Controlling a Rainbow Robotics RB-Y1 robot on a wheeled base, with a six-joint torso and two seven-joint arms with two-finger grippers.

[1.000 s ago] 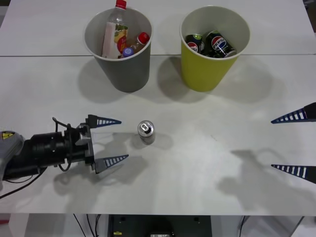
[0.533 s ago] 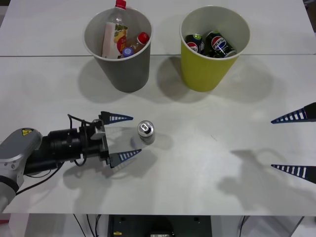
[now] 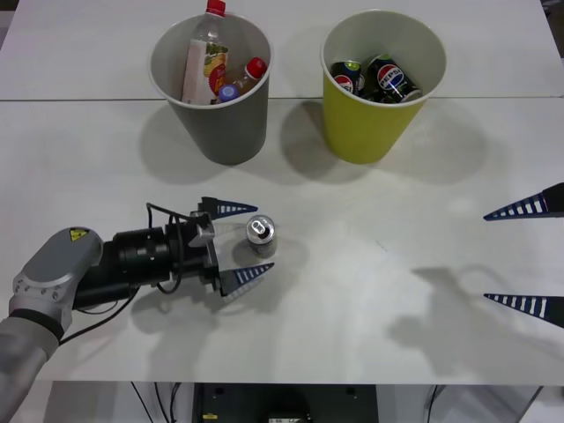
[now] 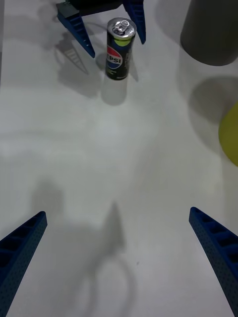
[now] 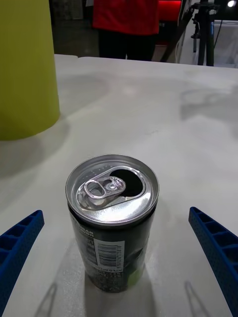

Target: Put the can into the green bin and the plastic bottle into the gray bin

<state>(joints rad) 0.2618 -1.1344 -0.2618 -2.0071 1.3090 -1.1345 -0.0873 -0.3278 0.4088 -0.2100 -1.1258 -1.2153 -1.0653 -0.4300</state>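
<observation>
Nearest to us, the left gripper (image 3: 245, 242) lies low over the worktop (image 3: 370, 317), its fingers (image 3: 248, 276) spread wide with one on each side of the can (image 3: 261, 235) — not yet touching it, as far as we can tell. The can stands upright, its pull-tab top opened, in the middle of the worktop and well short of both bins. The right gripper (image 3: 527, 256) waits at the right edge, fingers likewise released and holding nothing.

Farther back stand the two bins side by side. The gray bin (image 3: 211, 84) already holds a tall plastic bottle (image 3: 204, 57) and what looks like a smaller red-capped one beside it; the green bin (image 3: 382, 84) already has a few cans (image 3: 377, 77) inside.

So we judge the bottle half of the job done — no bottle is left on the worktop. What remains is this last can: we must clench on it, lift it, carry it to the green bin and let go.
</observation>
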